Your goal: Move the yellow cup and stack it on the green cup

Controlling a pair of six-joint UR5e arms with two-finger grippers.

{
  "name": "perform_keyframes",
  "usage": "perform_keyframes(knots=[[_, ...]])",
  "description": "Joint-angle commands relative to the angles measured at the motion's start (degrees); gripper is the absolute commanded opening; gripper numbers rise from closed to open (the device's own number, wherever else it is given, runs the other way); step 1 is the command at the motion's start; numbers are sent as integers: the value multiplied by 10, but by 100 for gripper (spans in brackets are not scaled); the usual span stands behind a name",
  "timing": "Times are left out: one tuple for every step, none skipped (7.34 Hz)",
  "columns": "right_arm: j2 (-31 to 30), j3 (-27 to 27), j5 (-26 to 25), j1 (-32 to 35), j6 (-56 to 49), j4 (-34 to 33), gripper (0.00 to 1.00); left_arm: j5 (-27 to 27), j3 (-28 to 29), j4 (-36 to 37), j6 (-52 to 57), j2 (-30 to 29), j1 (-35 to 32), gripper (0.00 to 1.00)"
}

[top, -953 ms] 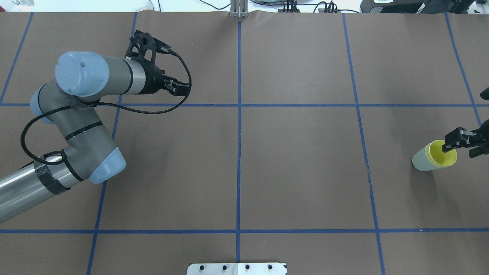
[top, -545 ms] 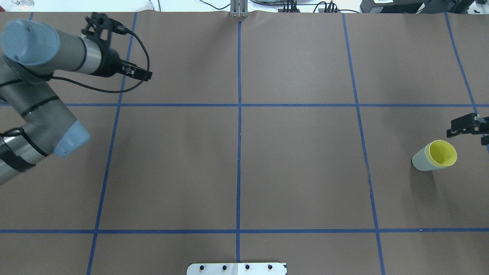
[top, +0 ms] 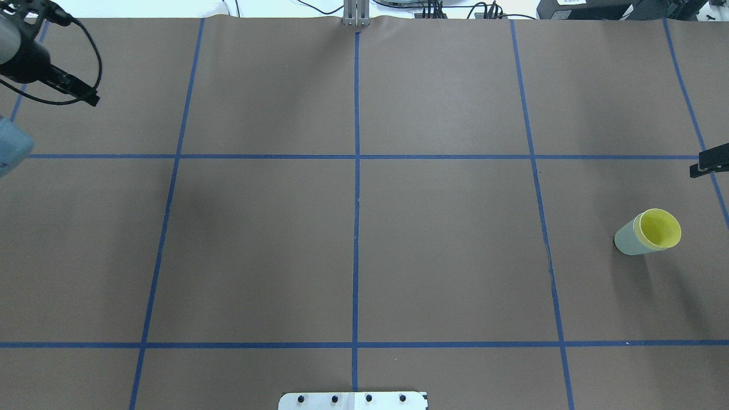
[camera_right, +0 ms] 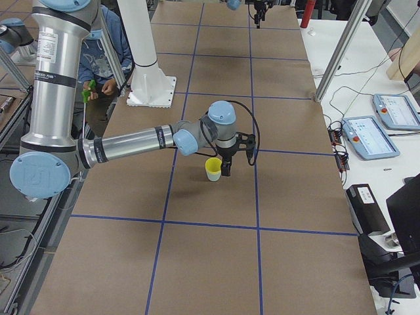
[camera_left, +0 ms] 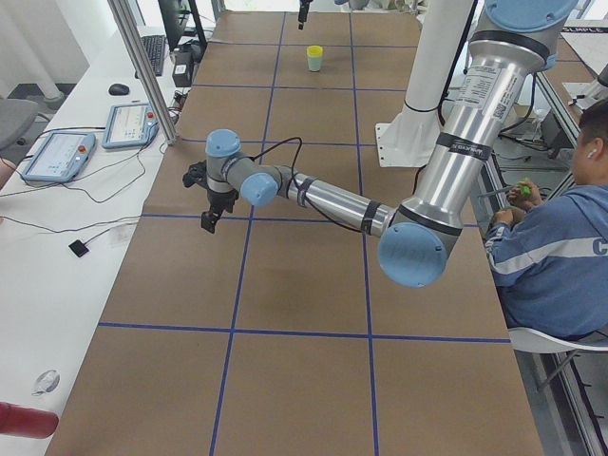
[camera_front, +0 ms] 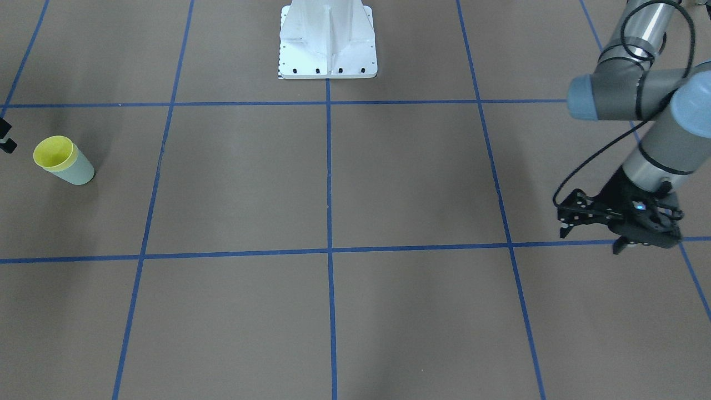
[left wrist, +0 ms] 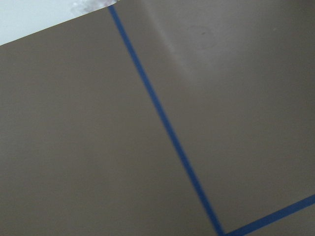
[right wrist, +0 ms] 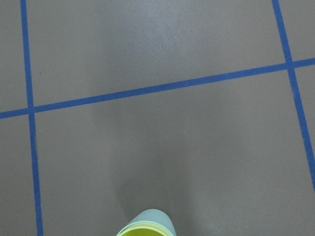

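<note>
Overhead exterior: the yellow cup (top: 660, 229) sits nested inside the green cup (top: 625, 241), only its rim and inner wall showing. The stack stands upright on the brown surface (top: 444, 239) in the right-hand grid square, near the robot's right edge. Nothing grips it. Only a sliver of the right gripper (top: 709, 164) shows at the frame edge, beyond the stack and apart from it, so I cannot tell whether its fingers are spread or closed. The right wrist view catches just the cup rims at its bottom edge, with no finger in frame. The left gripper (top: 82, 95) is far off at the opposite corner, well apart from the cups; its fingers read as one dark tip, state not determinable. Judgement: stacking looks done and the step in hand is clearing the right arm. To do it well, draw the arm up and away from the rim rather than sweeping across it. Two light tapered tumblers would probably tip at a small brush. Check the yellow rim sits level in the green one.
</note>
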Motion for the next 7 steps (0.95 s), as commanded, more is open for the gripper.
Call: perform_keyframes(knots=[[37,-63,10,30,-74,-14,100,-134,18,15,51,55,-80,100],[45,-63,22,51,-106,-46,100,-154,16,15,51,76,-111,100],[48,-64,30,71,-165,-76,100,-150,15,14,51,87,-112,100],[48,-60,30,79,-200,-86,100,-149,12,15,46,97,-113,100],[56,-64,28,79,-203,-87,100,-134,-38,13,45,151,-113,100],[60,-70,25,79,-202,-90,100,-115,-52,16,45,164,-113,100],[61,-98,29,79,-209,-88,100,-137,-55,19,44,166,-113,100]])
